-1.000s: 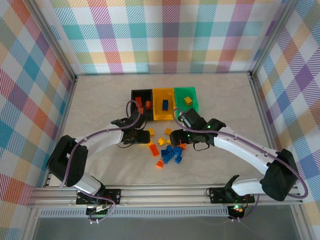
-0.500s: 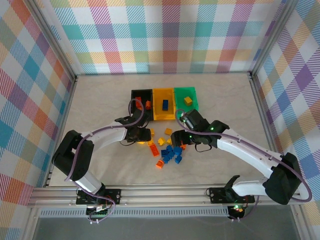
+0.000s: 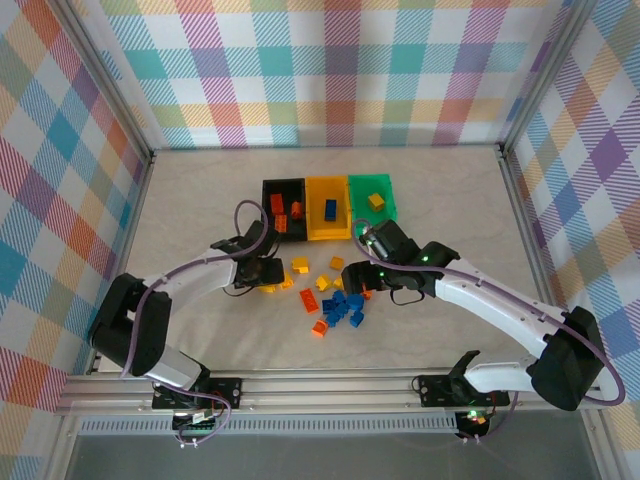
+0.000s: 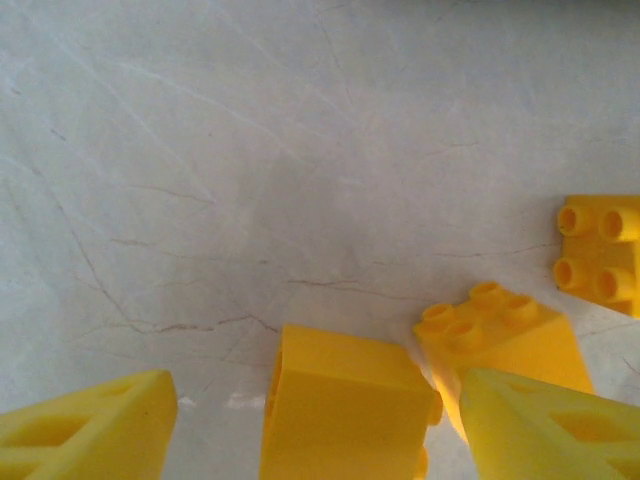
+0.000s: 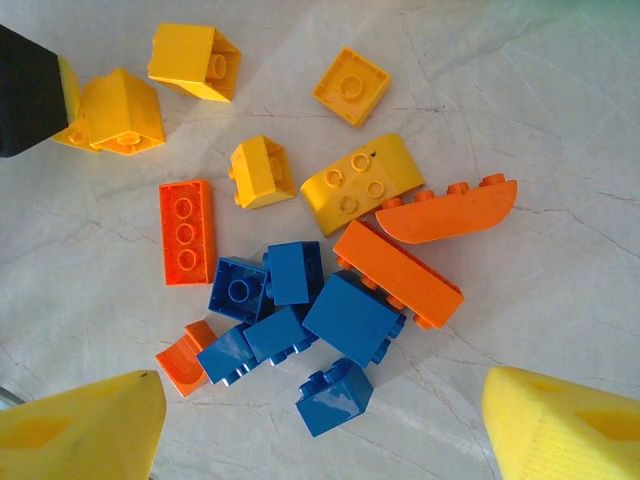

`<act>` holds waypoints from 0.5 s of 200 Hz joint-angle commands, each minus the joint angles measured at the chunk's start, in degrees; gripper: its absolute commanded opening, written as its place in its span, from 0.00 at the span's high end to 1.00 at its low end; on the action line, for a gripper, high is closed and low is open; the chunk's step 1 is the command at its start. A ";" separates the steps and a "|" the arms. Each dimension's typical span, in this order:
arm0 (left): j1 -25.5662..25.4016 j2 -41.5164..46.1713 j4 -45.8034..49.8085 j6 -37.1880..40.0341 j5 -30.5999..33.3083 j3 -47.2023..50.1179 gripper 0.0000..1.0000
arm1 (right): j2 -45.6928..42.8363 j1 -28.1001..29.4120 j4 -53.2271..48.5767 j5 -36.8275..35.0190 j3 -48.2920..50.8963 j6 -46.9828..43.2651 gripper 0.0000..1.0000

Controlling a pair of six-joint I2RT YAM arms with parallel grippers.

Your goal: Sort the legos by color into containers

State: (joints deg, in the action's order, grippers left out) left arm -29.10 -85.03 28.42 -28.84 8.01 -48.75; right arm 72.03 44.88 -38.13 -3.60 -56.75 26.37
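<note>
Only a few legos (image 3: 335, 300) are sitting in bins so far: a couple of orange ones in the black bin (image 3: 283, 181), one blue one in the yellow bin (image 3: 328, 231) and one yellow one in the green bin (image 3: 365, 188) (so bin color and brick color are not lining up, by the look of it). The bulk of them are lying loose on the desk (image 3: 200, 210) just in front of the bins. There is a tight cluster of blue bricks (image 5: 350, 315), with orange ones around it and yellow ones scattered toward the left arm's side.

The left gripper (image 4: 315, 385) is hanging low over the desk with its fingers spread. A yellow brick (image 4: 340, 415) is lying between them, not pinched as far as I can tell. The right gripper (image 5: 320, 385) is hovering above the blue cluster, fingers wide apart and holding nothing. I am judging the sorting to be barely started, with most bricks of every color waiting to be carried over.
</note>
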 commanded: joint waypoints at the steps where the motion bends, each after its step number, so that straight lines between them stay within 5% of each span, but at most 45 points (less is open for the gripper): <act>1: -1.21 3.98 0.04 -0.70 -2.52 0.45 0.22 | -0.94 -0.41 1.13 0.78 0.48 0.35 0.17; 49: -3.33 2.93 3.15 -1.76 -0.58 -0.64 0.35 | -1.10 -0.50 1.04 0.69 0.41 0.36 0.17; 100: -2.91 3.96 2.48 -2.69 0.21 3.55 0.35 | -0.99 -0.50 1.21 0.69 0.22 0.35 0.17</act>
State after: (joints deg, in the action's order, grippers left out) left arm -32.27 -81.60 29.80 -30.61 7.05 -46.94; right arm 72.03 44.88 -38.13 -3.60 -56.75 26.37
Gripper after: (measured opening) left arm 0.658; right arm 0.830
